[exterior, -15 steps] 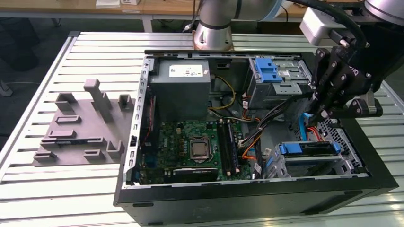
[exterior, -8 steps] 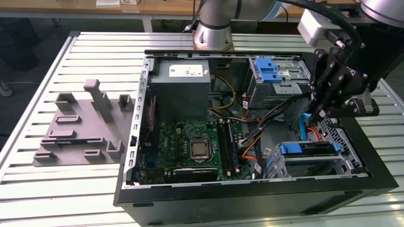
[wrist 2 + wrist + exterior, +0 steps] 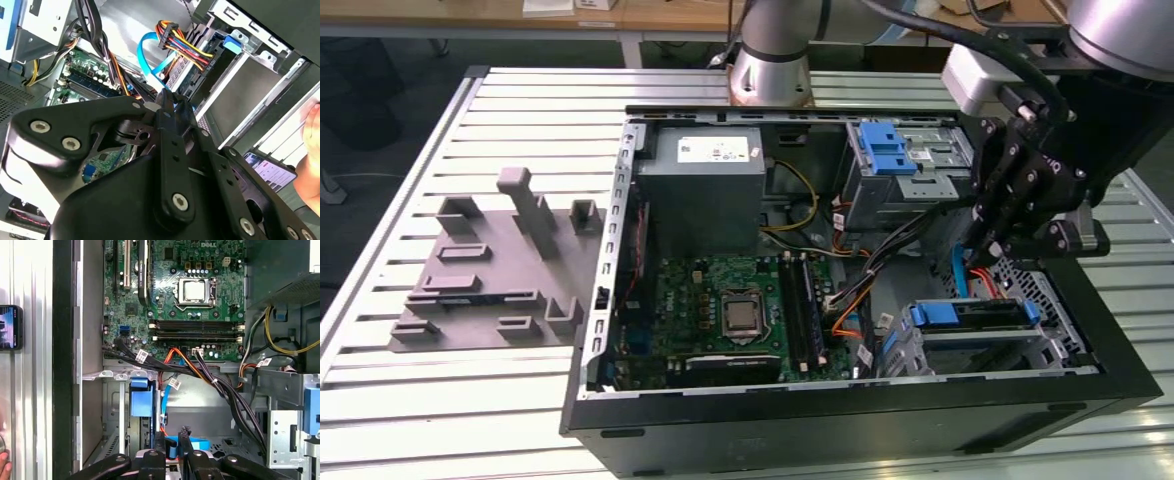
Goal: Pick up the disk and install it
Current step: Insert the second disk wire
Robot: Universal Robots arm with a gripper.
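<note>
The disk [image 3: 977, 322] lies in the drive bay at the front corner of the open computer case, on the exterior view's right, its blue end tab facing the motherboard. In the first wrist view the disk [image 3: 141, 399] is seen edge-on in the bay. In the second wrist view the disk [image 3: 250, 82] shows a grey flat side and the blue tab. My gripper [image 3: 983, 252] hangs just above the bay, apart from the disk, fingers together and holding nothing. Both wrist views show the gripper [image 3: 172, 439] [image 3: 167, 97] over the bundled cables beside the bay.
A grey power-supply box [image 3: 707, 185] and a metal drive cage with a blue latch [image 3: 887, 150] fill the case's far side. The motherboard [image 3: 720, 305] lies low in the case. Cables and a blue ribbon cable [image 3: 150, 57] cross near the bay. A grey fixture [image 3: 494, 265] sits outside. A person's hand [image 3: 310, 150] is nearby.
</note>
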